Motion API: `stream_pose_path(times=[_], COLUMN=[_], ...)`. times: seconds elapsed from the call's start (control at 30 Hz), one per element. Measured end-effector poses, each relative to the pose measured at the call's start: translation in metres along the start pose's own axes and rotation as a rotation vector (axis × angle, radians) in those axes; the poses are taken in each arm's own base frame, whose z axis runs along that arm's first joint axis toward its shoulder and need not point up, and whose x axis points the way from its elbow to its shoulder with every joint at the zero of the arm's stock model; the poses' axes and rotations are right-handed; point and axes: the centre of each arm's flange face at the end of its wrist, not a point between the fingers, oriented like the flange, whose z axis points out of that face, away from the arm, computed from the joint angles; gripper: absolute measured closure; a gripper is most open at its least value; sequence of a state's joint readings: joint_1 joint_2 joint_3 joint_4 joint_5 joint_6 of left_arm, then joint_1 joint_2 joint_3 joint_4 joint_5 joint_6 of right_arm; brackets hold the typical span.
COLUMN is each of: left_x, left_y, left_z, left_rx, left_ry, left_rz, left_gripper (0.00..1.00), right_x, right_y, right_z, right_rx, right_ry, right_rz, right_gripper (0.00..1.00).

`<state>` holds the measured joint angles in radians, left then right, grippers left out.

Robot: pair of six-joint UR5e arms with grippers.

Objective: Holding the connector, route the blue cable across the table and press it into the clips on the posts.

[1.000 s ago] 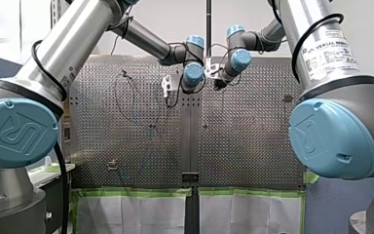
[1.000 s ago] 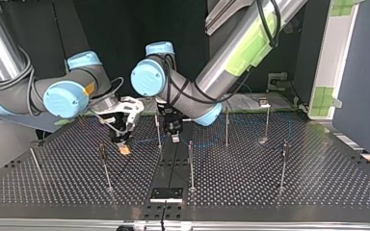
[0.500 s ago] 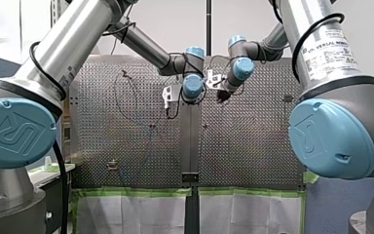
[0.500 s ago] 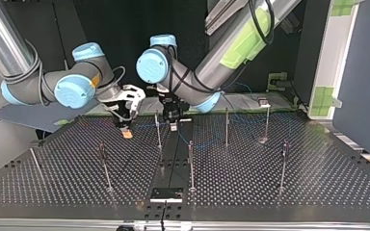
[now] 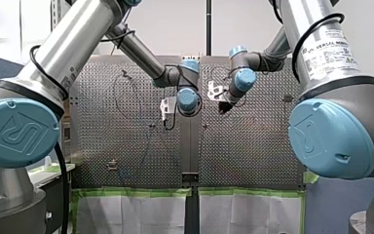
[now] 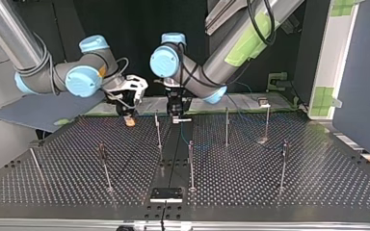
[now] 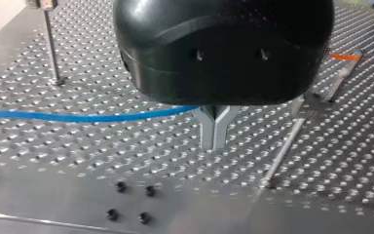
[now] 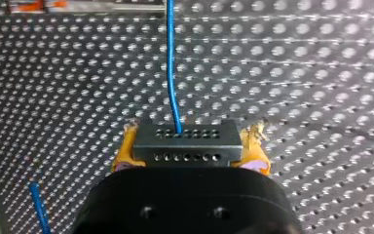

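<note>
Connector — grey, with two rows of holes — sits clenched between the yellow pads of the right gripper, the blue cable running straight ahead from it over the perforated table. Left gripper's metal fingers are pinched together on that cable just above the table, a thin post standing well off to one side

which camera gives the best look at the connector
The right wrist view: the connector fills the middle, clamped between the right pincer's yellow pads, blue cable leaving it. The top view shows only an orange speck under that pincer; the front and left wrist views don't show it.
</note>
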<state>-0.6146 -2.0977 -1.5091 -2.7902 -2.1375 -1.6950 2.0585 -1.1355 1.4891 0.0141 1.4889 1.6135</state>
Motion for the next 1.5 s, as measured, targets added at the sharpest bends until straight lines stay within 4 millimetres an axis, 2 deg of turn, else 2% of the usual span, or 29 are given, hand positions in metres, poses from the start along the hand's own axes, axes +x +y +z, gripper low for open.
stream_pose_path(times=[0.37,0.5,0.73,0.97,1.33,1.5], left_x=[0.090,0.109,0.105,0.094,0.088,0.079], left_y=[0.004,0.006,0.003,-0.001,0.012,0.012], left_z=[-0.009,-0.007,0.004,0.016,0.035,0.047], left_rx=[0.073,0.075,0.075,0.091,0.093,0.102], left_ry=[0.085,0.094,0.067,0.038,0.030,0.019], left_rz=[0.021,0.021,0.004,-0.017,-0.027,-0.035], left_gripper=[1.00,1.00,1.00,1.00,1.00,1.00], right_x=[-0.043,-0.055,-0.064,-0.079,-0.072,-0.072], right_y=[0.004,0.007,0.013,0.024,0.045,0.051], right_z=[-0.004,-0.006,-0.003,0.010,0.022,0.024], right_rx=[-0.004,-0.008,-0.016,-0.032,-0.017,-0.010], right_ry=[-0.041,-0.053,-0.043,-0.056,0.013,0.016], right_rz=[0.003,0.009,0.024,0.038,0.071,0.076], right_gripper=[1.00,1.00,1.00,1.00,1.00,1.00])
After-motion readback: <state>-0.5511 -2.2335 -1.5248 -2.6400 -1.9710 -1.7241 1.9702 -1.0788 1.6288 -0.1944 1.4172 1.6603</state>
